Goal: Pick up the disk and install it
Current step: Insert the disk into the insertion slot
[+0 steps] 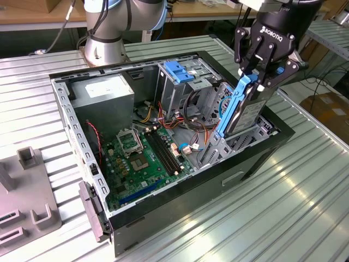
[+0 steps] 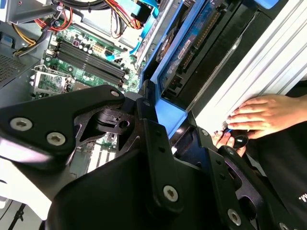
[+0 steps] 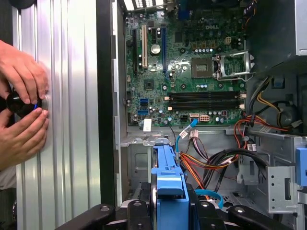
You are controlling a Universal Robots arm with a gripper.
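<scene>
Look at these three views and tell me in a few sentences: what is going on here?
The robot arm's gripper is clamped on the blue-railed disk, holding it steeply tilted at the metal drive bay on the exterior view's right side of the open computer case. The disk's lower end is down in the bay, but whether it is seated cannot be told. In the first wrist view, a person's hands rest on the ribbed table beside the case, around a small black object.
</scene>
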